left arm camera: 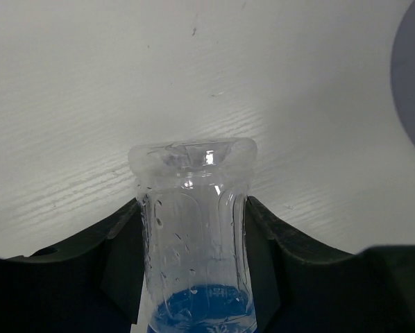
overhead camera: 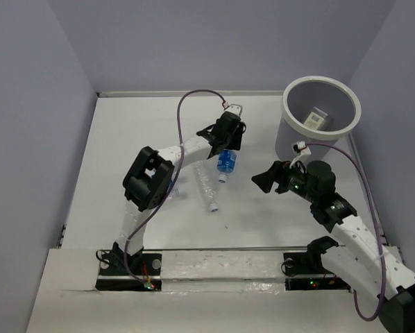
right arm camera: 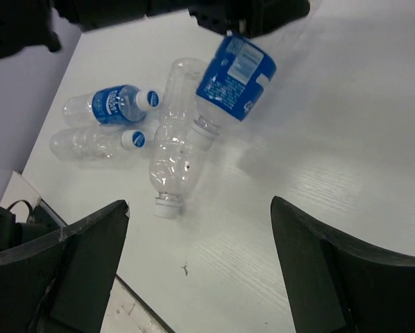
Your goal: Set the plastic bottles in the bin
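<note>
Left gripper (overhead camera: 230, 137) pinched on blue-labelled bottle (overhead camera: 226, 164), cap down, lifted off table (overhead camera: 124, 139). Right gripper (overhead camera: 261, 180) spread, empty, just beside it. Three more bottles (right arm camera: 173, 152) lie below. Bin (overhead camera: 318, 94) stands in the far right corner.

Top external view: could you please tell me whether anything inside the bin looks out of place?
Yes. The round grey white-rimmed bin at the far right holds a pale, boxy item that does not clearly look like a bottle. It is too small to identify.
</note>
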Robot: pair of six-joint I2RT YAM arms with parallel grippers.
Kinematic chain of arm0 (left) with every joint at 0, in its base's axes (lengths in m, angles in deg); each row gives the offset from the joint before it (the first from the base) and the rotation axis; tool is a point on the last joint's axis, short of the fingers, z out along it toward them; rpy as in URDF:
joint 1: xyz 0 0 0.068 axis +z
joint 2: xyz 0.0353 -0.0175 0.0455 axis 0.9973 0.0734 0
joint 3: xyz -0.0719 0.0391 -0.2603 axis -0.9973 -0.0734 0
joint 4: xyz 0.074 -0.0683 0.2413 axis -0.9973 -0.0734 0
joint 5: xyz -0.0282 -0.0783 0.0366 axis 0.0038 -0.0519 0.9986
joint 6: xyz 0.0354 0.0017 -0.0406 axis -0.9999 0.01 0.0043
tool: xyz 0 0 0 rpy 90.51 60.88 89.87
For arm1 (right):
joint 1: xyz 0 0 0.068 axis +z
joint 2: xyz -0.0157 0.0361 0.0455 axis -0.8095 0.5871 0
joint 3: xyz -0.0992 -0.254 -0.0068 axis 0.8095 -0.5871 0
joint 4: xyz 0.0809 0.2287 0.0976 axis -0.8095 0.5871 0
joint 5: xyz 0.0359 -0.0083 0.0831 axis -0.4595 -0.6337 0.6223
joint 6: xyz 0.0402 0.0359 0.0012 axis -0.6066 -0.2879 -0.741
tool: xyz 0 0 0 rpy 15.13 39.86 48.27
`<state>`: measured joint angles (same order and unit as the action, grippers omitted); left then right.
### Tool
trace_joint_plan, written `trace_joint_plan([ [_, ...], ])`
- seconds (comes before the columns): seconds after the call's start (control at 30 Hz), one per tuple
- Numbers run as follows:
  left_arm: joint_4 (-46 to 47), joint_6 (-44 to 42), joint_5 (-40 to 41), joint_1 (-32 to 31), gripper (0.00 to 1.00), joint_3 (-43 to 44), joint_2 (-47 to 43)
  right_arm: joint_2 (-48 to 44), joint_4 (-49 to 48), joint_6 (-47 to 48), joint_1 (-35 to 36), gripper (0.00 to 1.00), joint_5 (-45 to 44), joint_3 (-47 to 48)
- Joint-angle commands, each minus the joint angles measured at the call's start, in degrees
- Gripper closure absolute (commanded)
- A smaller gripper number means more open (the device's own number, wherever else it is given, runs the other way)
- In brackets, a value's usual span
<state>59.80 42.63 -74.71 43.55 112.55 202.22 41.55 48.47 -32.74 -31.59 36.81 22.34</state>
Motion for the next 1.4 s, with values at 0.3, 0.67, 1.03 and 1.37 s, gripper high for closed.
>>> trace_joint_plan([
  [0.3,10.98,2.05,3.65,5.58,0.53,-6.48,-38.53,20.55,-21.05,-0.43,12.25,0.12,-5.89,2.65],
  [0.67,12.65,4.6,0.22,7.7,0.53,-6.41,-48.32,55.7,-19.23,4.5,17.97,0.04,-8.62,27.33],
  [1.03,13.97,6.97,-4.7,7.7,0.54,-5.44,-48.58,70.84,-14.92,3.54,21.66,0.1,-8.35,39.91],
  [1.37,14.15,8.47,-7.6,7.7,0.55,-3.86,-48.94,57.61,-15.54,4.32,21.66,0.64,-20.56,35.36],
])
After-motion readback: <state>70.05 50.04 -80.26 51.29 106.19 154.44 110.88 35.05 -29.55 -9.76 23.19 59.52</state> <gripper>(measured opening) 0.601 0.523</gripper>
